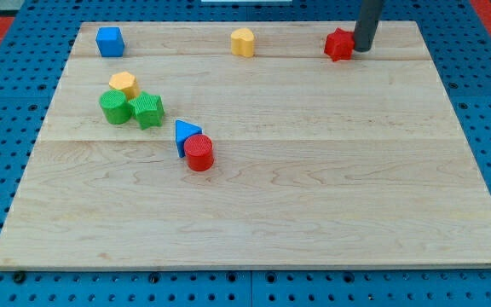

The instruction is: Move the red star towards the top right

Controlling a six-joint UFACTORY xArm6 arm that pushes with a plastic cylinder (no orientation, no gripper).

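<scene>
The red star (338, 44) lies near the top edge of the wooden board (314, 196), right of centre. My tip (363, 49) stands just to the star's right, touching or almost touching it. The dark rod rises from there out of the view's top.
A yellow block (242, 42) and a blue cube (109, 41) lie along the top edge. At the left a yellow block (124, 83), a green cylinder (115, 107) and a green star-like block (147, 109) cluster. A blue triangle (186, 134) touches a red cylinder (199, 153).
</scene>
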